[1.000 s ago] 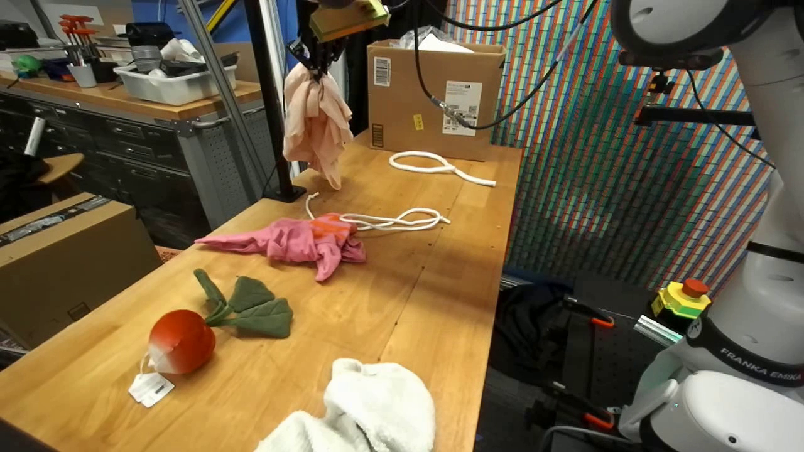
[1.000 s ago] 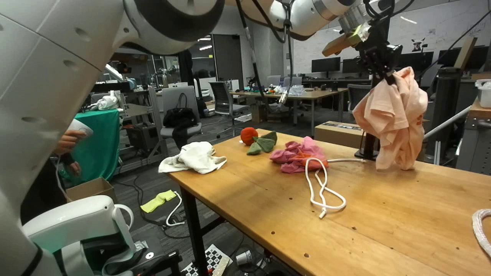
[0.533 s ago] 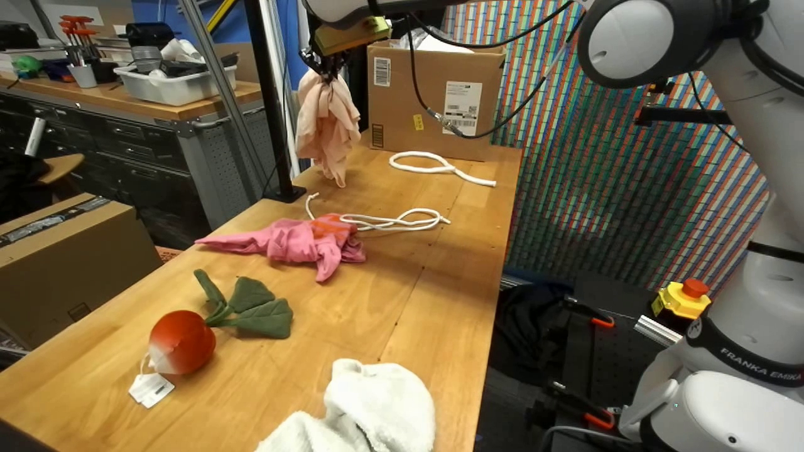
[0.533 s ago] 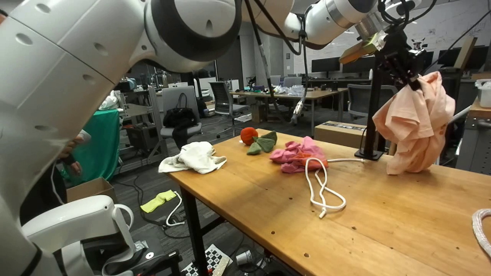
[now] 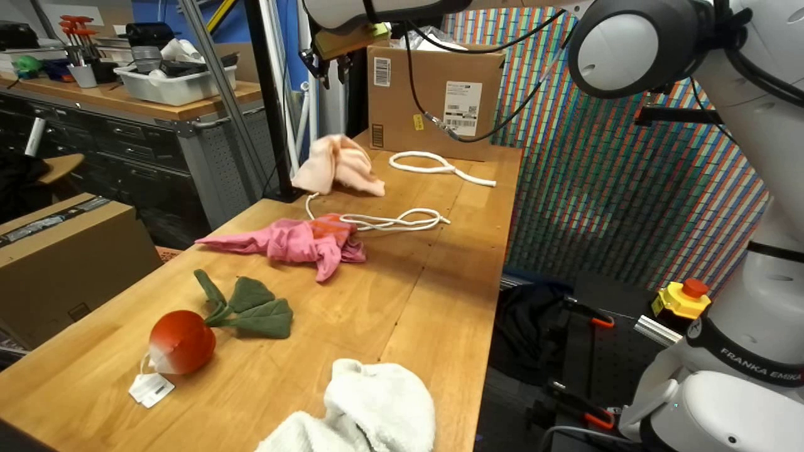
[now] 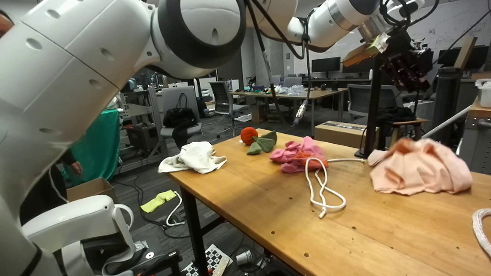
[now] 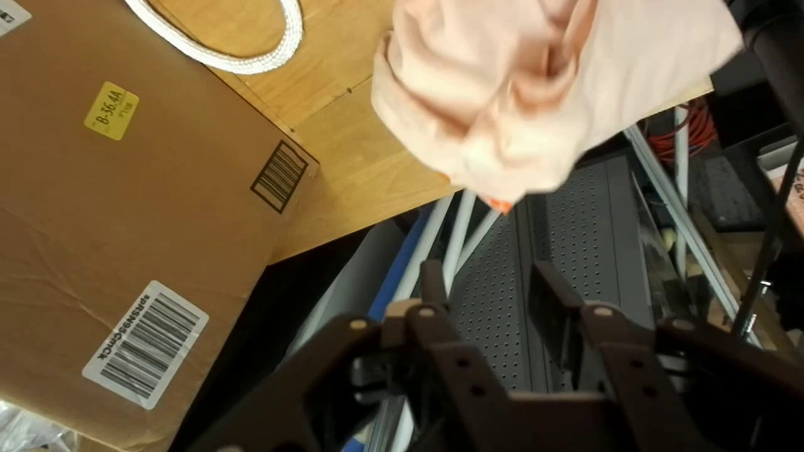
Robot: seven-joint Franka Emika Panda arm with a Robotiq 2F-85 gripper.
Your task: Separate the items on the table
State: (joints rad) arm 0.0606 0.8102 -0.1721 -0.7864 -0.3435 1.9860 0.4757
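Black gripper (image 7: 488, 279) above the peach cloth (image 6: 420, 168): fingers apart, holding nothing, judged a release so that it settles by itself on the table (image 6: 402, 234). Just beside the peach cloth: one end of the thin white rope (image 5: 392, 222), contact unclear; the rope touches the pink cloth (image 5: 295, 242), so that pair probably still needs parting. Farther from the peach cloth: red toy (image 5: 182, 342), then white towel (image 5: 383, 402), each apart, presumably to avoid mixing.

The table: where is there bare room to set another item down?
Two good free patches on the table: one bordered by the white towel, pink cloth and leafy red toy; the other between the thin white rope and thick white rope. Crowded by the black post, where the peach cloth, pink cloth and thin white rope's end lie close together.
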